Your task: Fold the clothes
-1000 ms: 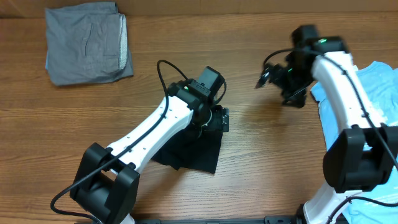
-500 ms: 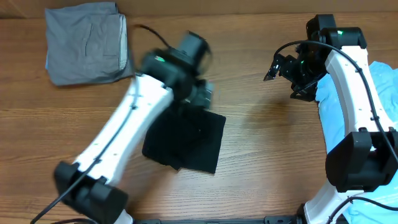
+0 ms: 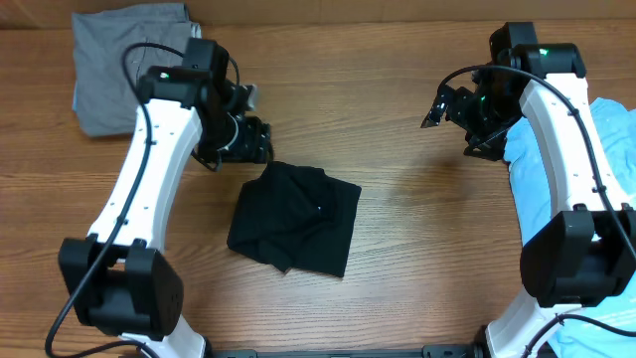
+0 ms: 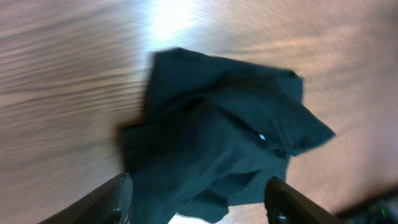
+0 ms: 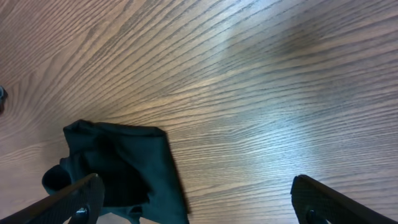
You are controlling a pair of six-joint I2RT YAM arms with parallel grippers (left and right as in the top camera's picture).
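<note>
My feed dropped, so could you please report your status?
Left gripper open, empty. Right gripper open, empty. Black shirt rumpled mid-table. Nothing in the way.

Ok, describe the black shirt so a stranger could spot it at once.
On the wooden table, look near the centre. The black T-shirt lies there loosely bundled. It is the only dark piece: the grey garment sits in the far-left corner, the light-blue shirt at the right edge.

Left tool (image 3: 254,147): lifted off the black T-shirt (image 3: 296,219), drawn back near the grey garment (image 3: 109,80).
Black T-shirt: uncovered, left free on the worktop (image 3: 407,268).
Right tool (image 3: 447,105): withdrawn slightly toward the light-blue T-shirt (image 3: 608,169).
</note>
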